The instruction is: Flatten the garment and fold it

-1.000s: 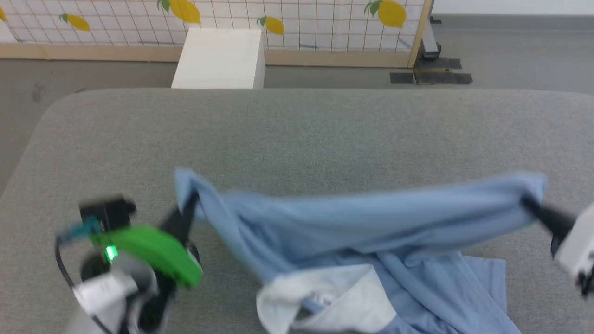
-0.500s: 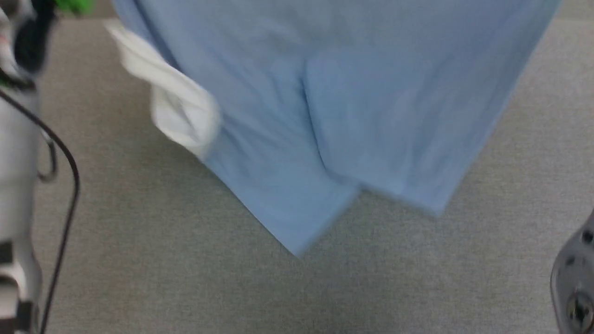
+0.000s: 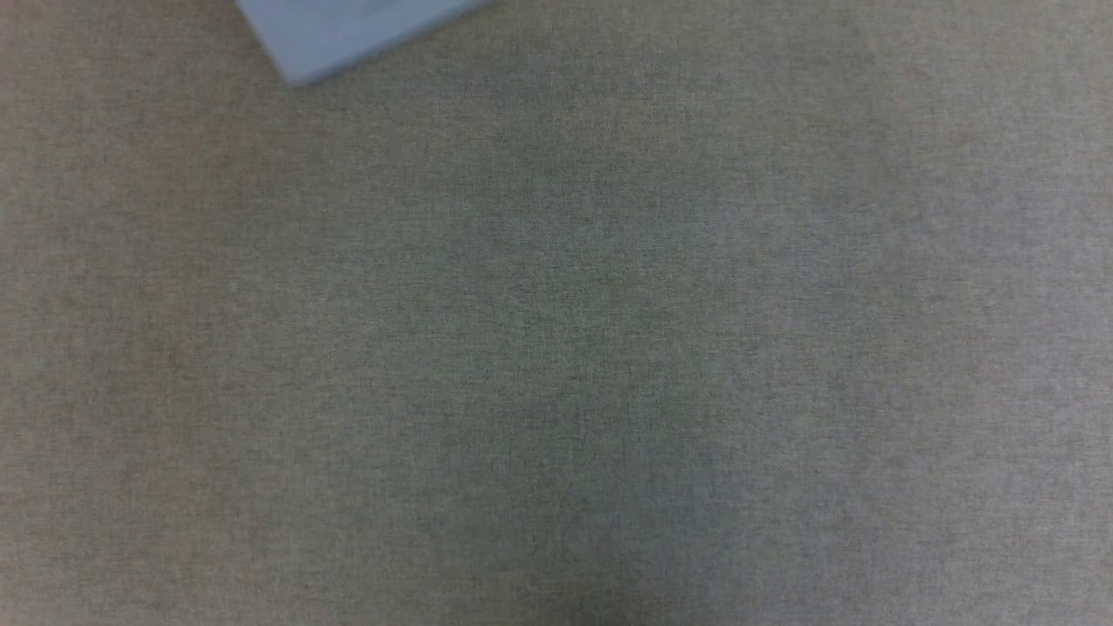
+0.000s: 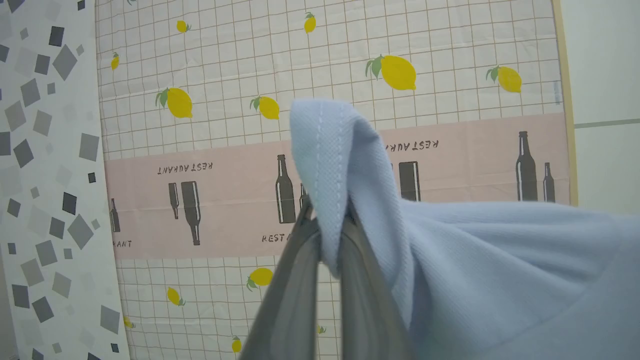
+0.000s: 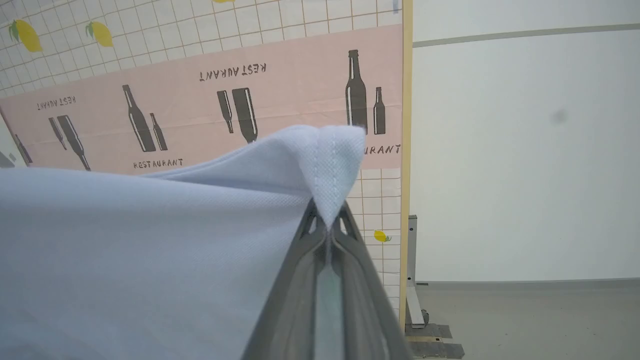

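Left gripper [image 4: 327, 212] and right gripper [image 5: 327, 222] each clamp a stitched shirt [image 4: 475, 260] corner — cloth stretched between. Below, open grey surface [image 3: 556, 348].

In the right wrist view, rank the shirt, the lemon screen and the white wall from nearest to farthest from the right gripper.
1. The shirt, pinched in the right gripper.
2. The screen, behind, upper left.
3. The wall, farthest, on the right.
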Robot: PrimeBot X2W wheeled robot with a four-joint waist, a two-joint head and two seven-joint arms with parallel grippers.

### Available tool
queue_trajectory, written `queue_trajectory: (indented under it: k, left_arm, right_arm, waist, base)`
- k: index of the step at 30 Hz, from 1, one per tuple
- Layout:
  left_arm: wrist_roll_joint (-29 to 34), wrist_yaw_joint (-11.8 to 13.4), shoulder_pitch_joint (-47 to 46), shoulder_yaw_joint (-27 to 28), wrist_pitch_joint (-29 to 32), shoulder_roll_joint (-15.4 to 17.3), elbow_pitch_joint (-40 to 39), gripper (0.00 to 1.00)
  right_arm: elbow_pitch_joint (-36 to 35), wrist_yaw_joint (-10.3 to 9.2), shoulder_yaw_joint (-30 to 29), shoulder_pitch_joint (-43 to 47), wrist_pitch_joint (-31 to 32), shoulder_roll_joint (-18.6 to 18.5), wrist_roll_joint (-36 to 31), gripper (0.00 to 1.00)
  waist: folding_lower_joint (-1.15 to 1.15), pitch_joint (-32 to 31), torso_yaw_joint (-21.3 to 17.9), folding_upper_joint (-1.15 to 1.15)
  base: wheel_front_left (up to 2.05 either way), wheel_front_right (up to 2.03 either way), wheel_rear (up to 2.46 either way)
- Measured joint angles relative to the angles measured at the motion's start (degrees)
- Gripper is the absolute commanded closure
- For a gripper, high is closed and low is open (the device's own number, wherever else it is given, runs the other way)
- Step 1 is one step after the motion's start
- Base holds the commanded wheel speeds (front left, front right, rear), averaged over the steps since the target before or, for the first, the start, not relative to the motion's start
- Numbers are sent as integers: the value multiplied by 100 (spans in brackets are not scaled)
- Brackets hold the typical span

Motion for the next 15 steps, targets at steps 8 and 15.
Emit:
queue_trajectory:
  k: [8, 15]
  left_arm:
    - [-114, -170, -188, -32, -512, -208, 443, 100]
    - [-615, -656, 1107, -33, -689, -312, 570, 100]
  right_arm:
    - [412, 0, -149, -57, -316, -120, 169, 100]
    - [-26, 0, 492, 1361, -339, -506, 1496, 100]
  waist:
    - [0, 94, 155, 0]
    - [0, -132, 347, 0]
  base:
    - [0, 0, 0]
    - [0, 0, 0]
